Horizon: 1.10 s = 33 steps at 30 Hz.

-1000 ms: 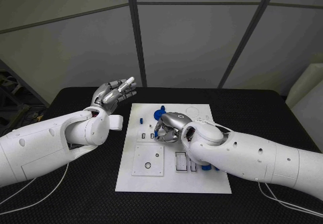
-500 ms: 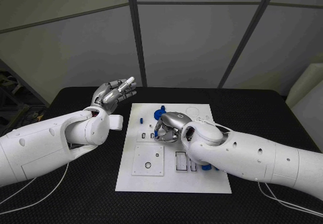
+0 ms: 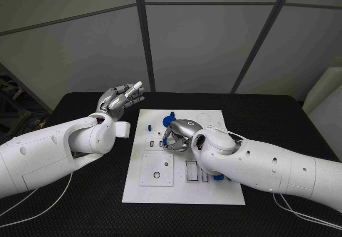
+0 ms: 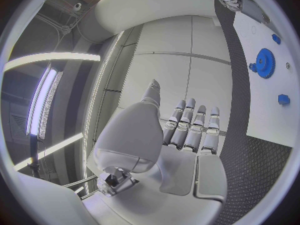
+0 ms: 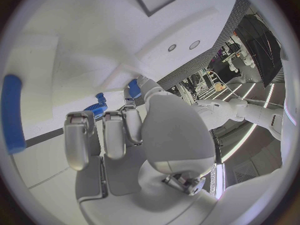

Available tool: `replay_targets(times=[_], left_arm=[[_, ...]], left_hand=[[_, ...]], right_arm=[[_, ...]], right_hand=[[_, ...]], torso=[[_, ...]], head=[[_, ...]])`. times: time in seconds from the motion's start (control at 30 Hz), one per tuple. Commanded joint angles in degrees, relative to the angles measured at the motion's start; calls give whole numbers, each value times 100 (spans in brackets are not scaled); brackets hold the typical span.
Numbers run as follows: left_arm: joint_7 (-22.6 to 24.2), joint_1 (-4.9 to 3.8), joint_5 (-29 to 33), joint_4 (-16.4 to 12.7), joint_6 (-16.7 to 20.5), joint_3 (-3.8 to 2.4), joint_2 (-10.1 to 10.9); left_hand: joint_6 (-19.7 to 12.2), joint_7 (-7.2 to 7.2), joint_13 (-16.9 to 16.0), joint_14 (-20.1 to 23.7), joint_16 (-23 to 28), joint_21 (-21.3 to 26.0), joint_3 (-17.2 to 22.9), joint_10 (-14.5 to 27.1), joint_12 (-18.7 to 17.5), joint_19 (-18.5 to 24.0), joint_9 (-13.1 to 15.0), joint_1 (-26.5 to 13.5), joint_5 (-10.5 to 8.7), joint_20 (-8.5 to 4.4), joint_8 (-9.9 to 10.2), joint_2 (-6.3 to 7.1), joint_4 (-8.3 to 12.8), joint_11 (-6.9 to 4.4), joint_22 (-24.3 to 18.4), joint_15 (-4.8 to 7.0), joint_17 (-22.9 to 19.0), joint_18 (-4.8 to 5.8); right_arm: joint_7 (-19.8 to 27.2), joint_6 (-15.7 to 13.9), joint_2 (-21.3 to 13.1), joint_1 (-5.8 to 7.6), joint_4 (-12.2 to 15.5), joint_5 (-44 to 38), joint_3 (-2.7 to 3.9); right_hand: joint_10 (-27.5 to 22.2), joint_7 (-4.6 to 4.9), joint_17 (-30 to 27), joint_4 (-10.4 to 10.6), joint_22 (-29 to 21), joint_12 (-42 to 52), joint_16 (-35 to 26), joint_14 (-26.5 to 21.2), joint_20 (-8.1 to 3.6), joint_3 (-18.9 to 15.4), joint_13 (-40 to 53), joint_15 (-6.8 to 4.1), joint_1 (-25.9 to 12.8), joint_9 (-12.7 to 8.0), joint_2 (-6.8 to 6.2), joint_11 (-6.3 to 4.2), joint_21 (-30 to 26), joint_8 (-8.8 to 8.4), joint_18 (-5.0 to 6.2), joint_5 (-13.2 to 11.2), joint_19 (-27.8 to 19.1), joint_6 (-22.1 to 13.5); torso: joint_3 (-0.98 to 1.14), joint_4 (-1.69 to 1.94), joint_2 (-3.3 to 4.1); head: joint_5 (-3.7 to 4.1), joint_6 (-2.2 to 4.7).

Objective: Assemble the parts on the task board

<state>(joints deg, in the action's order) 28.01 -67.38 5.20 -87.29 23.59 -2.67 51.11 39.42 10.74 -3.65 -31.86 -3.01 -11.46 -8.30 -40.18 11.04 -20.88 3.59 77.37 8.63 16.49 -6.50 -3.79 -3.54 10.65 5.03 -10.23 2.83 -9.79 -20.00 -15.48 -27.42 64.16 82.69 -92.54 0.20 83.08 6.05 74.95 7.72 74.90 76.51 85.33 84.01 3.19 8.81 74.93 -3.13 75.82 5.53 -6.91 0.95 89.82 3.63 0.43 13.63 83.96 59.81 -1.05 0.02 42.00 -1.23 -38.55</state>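
The right silver many-fingered hand (image 3: 177,135) is held low over the middle of the white rectangular task board (image 3: 184,190), fingers curled downward. In the right wrist view a small blue part (image 5: 134,88) is seen at the fingertips (image 5: 129,106), beside a blue toothed gear (image 5: 97,109) that lies just beyond them; whether the part is actually pinched cannot be told. The small blue part and the slotted plate under it are judged to be what the coming move turns on: they lie at and below the curled fingers, and the right hand is by far the nearer.

The left silver hand (image 3: 121,100) is raised off the board's far left corner, palm facing sideways, fingers spread, with nothing held.

The board's rectangular recesses (image 3: 192,170) look unfilled, and a few small blue pieces (image 3: 149,128) are left loose near its far left edge. A long blue bar (image 5: 10,112) lies flat on the board.
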Motion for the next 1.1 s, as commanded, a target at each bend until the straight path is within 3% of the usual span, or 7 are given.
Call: replay_targets(times=[0.03, 0.23, 0.43, 0.67, 0.83, 0.93, 1.1], left_arm=[[26, -7, -23, -10, -56, -5, 4], [24, -7, -23, -10, -56, -5, 7], [3, -7, -34, -10, -58, -5, 9], [-136, -7, -224, 16, -63, -5, 26], [-493, -4, -628, 69, -279, -5, 70], [-984, -2, -1184, 81, -489, -5, 104], [-2189, -3, -2707, 25, -1189, -7, 191]], left_hand=[[29, 194, 0, -30, 13, -24, 2, -37, -29, -33, 9, 4, 12, -1, 28, -69, 21, 2, 4, -6, 7, -43], [29, 194, 0, -30, 13, -24, 2, -37, -29, -33, 9, 4, 12, -1, 28, -69, 21, 2, 4, -6, 7, -43], [75, 203, -1, -209, -12, -45, -8, -58, -25, -63, 13, 13, 20, 2, 24, -85, 65, 10, 7, -18, 24, -36], [689, 298, -50, -1709, -295, -739, -106, -854, 290, -1284, 75, -57, 17, 12, -145, -177, 204, 90, 249, -33, 144, -37], [1292, 146, -64, -2862, -750, -1255, -179, -1650, 511, -2223, 152, -101, 15, -218, -362, -274, 244, -131, 426, 258, 299, -85], [1478, 30, -49, -3380, -953, -1488, -194, -1938, 535, -2652, 170, -79, 107, -389, -392, -345, 266, -264, 506, 440, 420, -92], [1897, -231, -69, -4517, -1497, -1993, -335, -2649, 607, -3517, 246, -166, 48, -764, -461, -403, 200, -562, 703, 821, 849, -90]], right_arm=[[-33, -22, 4, 1, 1, -33, -5], [-34, -116, 2, 1, 5, -33, -5], [4, -492, -18, 1, 31, 3, -5], [730, -1419, -208, 1, 197, 398, -4], [2034, -1842, -649, 6, 594, 1312, 8], [2475, -1648, -974, 43, 834, 1929, 60], [2762, -1151, -1621, 228, 1243, 3176, 112]], right_hand=[[8, 14, 516, 38, 1510, -26, -18, 378, 46, -39, 476, 41, -50, 0, -19, 51, 18, -1, -43, -166, 604, -64], [-16, 19, 489, 104, 1510, -72, -35, 371, 56, -87, 442, 48, -103, 10, -53, 59, 18, 3, -43, -326, 604, -106], [-242, 78, 353, 480, 1510, -468, -122, 336, 92, -314, 153, 77, -240, -8, -319, 113, 18, -5, -43, -1071, 604, -437], [-424, 172, 110, 911, 1496, -785, -275, 270, 137, -526, -91, 146, -7, -101, -594, 194, 8, -9, -39, -1076, 594, -881], [-589, 154, -210, 851, 1094, -1084, -495, 177, 146, -370, -327, 141, 464, -97, -394, 178, -311, 45, 75, -1076, 305, -789], [-806, 131, -593, 823, 711, -1521, -772, 62, 135, -347, -671, 120, 625, -91, -325, 156, -636, 59, 181, -1076, 32, -694], [-1668, 105, -2538, 800, -1145, -3487, -2506, -514, 139, -386, -2270, 137, 783, -107, -217, 163, -2447, 27, 619, -1074, -1197, -541]], torso=[[1, 4, 0], [2, -1, 4], [1, 2, 2], [8, 1, -12], [23, -24, -34], [32, -34, -101], [76, -51, -211]], head=[[2, 2], [2, 10], [9, 24], [-16, 29], [-77, 82], [-97, 63], [-165, 25]])
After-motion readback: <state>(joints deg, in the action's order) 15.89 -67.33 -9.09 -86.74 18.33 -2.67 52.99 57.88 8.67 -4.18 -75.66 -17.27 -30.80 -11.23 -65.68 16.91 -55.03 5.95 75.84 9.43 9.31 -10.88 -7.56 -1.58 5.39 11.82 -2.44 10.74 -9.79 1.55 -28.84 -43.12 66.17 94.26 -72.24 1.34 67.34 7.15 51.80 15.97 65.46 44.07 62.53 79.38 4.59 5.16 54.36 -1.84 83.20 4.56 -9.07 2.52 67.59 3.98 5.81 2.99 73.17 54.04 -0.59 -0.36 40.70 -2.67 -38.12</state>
